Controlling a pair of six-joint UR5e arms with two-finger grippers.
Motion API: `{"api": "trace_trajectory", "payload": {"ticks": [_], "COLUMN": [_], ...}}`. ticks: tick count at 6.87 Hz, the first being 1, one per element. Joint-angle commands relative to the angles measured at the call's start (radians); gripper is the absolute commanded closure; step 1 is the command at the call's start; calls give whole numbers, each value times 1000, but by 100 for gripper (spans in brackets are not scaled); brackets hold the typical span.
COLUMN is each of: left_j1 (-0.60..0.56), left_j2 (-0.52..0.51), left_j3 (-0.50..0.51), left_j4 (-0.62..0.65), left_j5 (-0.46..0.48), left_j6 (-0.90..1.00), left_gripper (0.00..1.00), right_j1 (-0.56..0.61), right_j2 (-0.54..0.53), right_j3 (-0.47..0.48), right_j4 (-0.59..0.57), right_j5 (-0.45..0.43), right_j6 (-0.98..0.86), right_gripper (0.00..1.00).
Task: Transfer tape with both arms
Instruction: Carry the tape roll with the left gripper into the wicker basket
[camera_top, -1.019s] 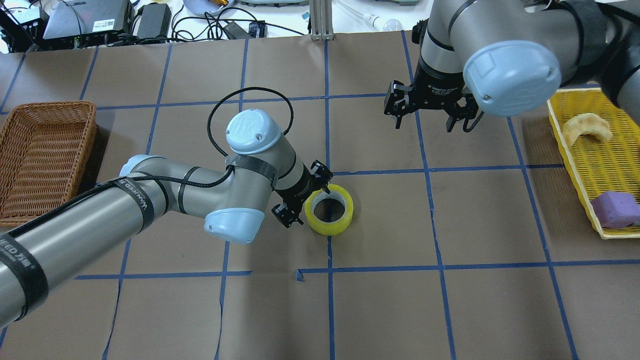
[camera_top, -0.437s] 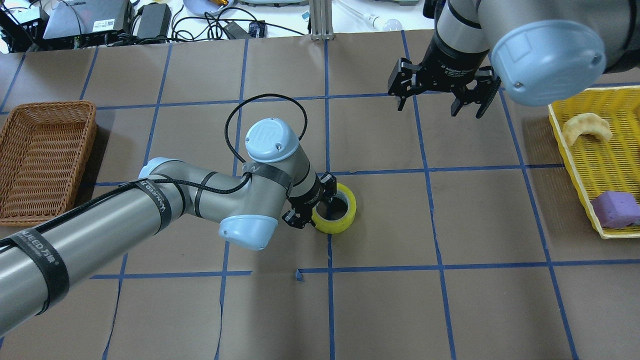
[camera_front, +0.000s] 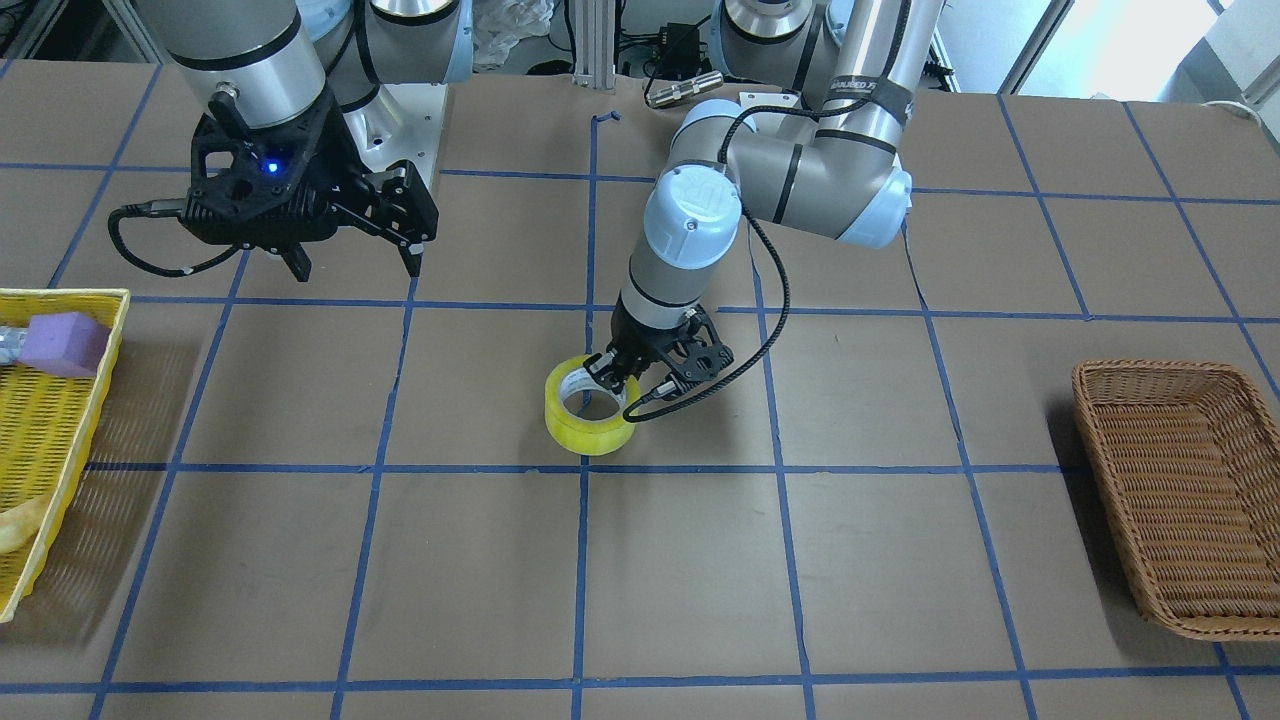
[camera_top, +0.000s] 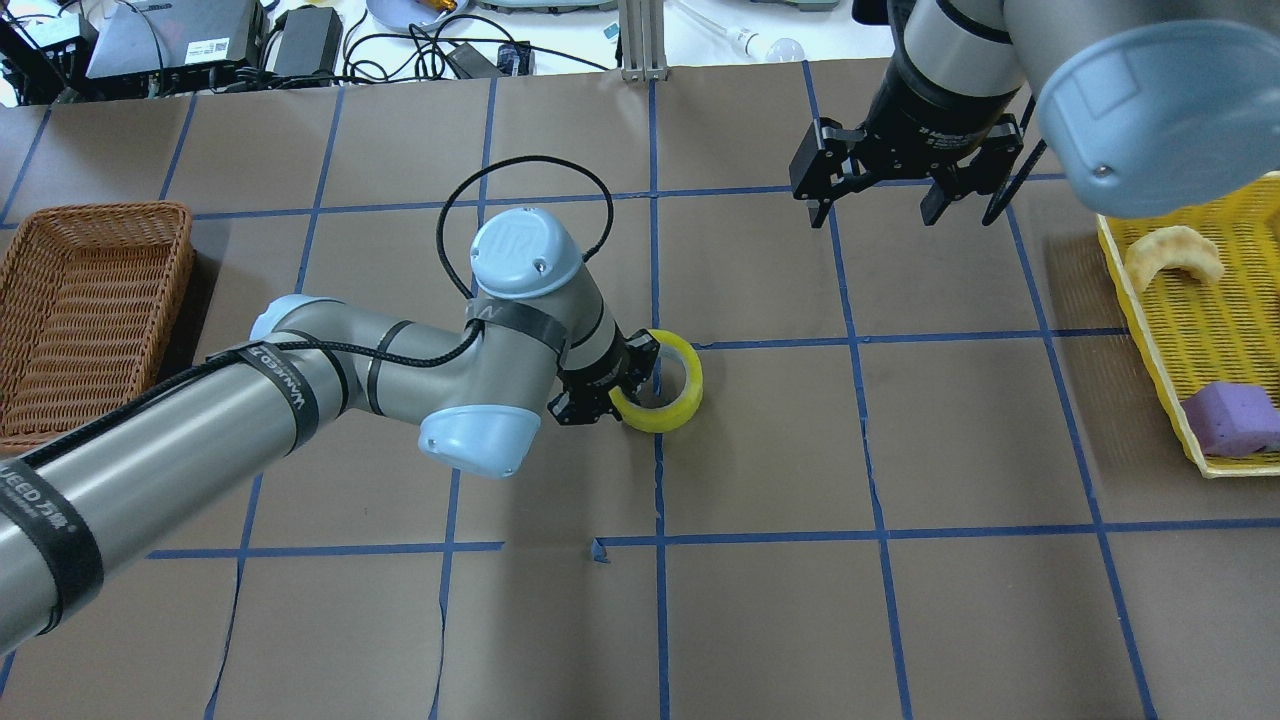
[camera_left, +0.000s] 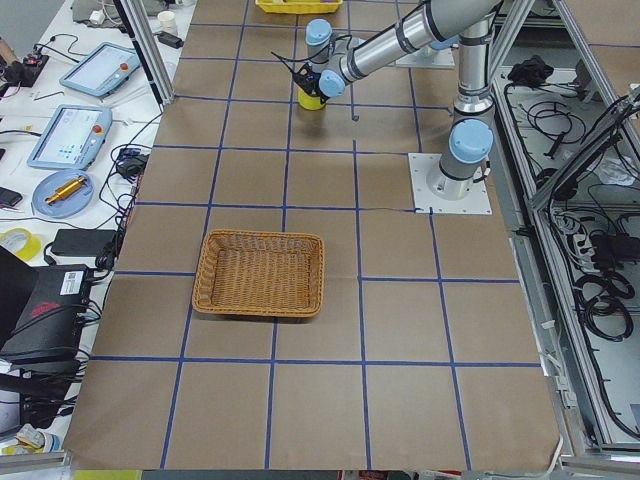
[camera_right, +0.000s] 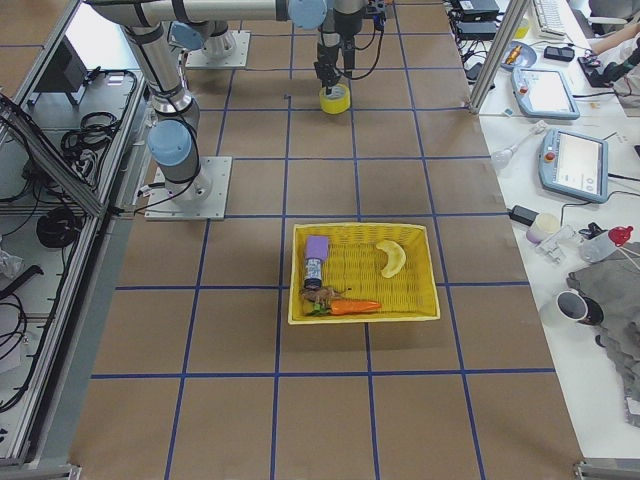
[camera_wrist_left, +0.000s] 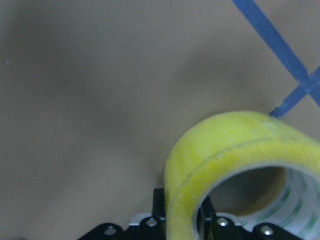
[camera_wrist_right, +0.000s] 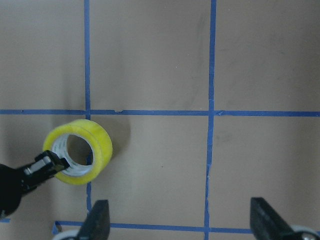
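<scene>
The tape (camera_top: 668, 404), a yellow roll with a white core, sits tilted at the table's middle, by a blue grid crossing. My left gripper (camera_top: 625, 385) is shut on the roll's near wall, with one finger inside the core and one outside. The front view shows the same grip (camera_front: 612, 378) on the tape (camera_front: 585, 425). In the left wrist view the roll (camera_wrist_left: 220, 150) fills the lower right. My right gripper (camera_top: 875, 205) is open and empty, held high over the far right of the table. Its wrist view shows the tape (camera_wrist_right: 95, 142) below it.
A brown wicker basket (camera_top: 90, 310) stands at the left edge. A yellow basket (camera_top: 1148, 340) at the right edge holds a purple foam block (camera_top: 1230, 418) and a piece of bread (camera_top: 1175, 255). Cables and devices lie beyond the far edge.
My left gripper has closed on the tape's wall, and the roll has tilted and shifted a little away from the robot. My right arm has moved higher, still open.
</scene>
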Motion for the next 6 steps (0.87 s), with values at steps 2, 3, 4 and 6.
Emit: {"api": "trace_trajectory", "payload": {"ticks": [2, 3, 4, 6], "left_j1": [306, 435, 559, 800], "left_j2": [70, 68, 58, -23], "left_j3": [380, 433, 435, 436], "left_j4": [-652, -724, -710, -460], "left_j5": [101, 141, 255, 289], "left_j6": [658, 934, 1248, 1720], "left_gripper": [100, 100, 100, 100], "right_j1": [-38, -75, -108, -107], "right_j2": [1, 2, 5, -4], "right_j3": [5, 5, 7, -7], "right_j4": [36, 120, 134, 84], "right_j5": [-18, -22, -11, -2], "right_j6": [-109, -110, -107, -102], "right_gripper": [0, 0, 0, 0]}}
